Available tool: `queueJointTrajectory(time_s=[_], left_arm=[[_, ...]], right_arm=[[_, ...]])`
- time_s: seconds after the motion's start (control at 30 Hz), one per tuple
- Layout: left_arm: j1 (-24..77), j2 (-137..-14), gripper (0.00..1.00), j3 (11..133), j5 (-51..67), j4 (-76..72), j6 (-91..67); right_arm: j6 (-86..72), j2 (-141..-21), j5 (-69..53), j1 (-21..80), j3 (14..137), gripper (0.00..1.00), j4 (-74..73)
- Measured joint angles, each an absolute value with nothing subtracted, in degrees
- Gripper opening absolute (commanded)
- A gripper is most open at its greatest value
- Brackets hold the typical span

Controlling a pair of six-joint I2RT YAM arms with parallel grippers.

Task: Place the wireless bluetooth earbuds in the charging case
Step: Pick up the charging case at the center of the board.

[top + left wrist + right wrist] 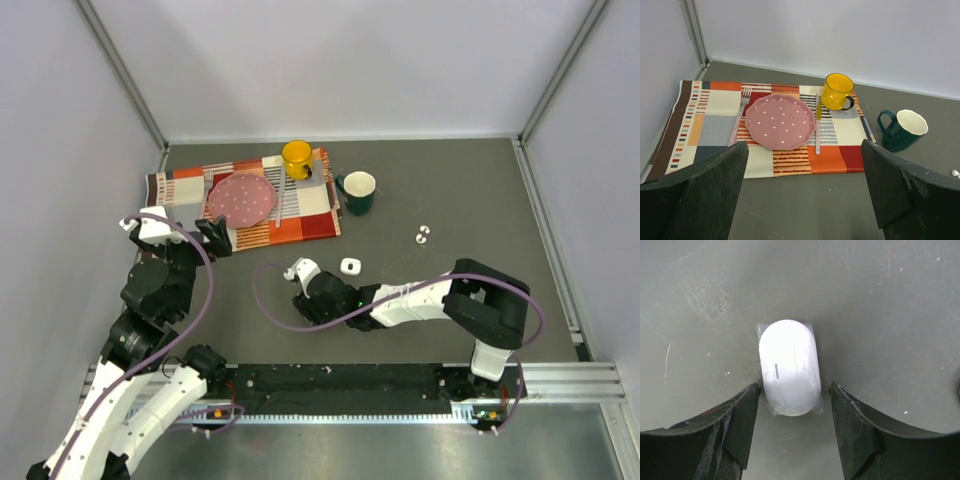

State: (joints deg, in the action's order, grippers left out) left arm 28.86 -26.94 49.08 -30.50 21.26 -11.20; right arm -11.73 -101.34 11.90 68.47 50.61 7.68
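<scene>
White charging case flat on the grey table, one end between the right gripper's spread fingers, not pinched

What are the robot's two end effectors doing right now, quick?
Left end effector: open wide, holding nothing.
Right end effector: open, straddling one end of the charging case, not clamped on it.

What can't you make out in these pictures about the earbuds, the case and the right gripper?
- Earbuds: too small in the top view to tell stems; in the left wrist view cut off by the right edge.
- Charging case: glare washes out its surface in the right wrist view.
- Right gripper: fingertips hidden under its wrist in the top view; contact with the case unclear.
</scene>
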Motion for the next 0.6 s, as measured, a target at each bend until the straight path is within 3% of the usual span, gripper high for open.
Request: queueJointTrajectory(time_s=[0.33,0.43,0.6], left_arm=[[28.86,-27.73,0.99,49.08,-29.34,21.45,-12.08],[28.86,-28.08,0.99,49.08,-29.36,21.56,-12.1],[28.86,-29.17,0.99,49.08,-28.69,21.54,-12.05]], right_arm=[[-11.53,-101.32,11.2,68.47,50.28,0.58,8.69],[-10.98,-101.54,10.98,68.47,50.26,0.51,9.41],[-9.85,-102.02,10.66,68.42,50.28,0.3,10.52]])
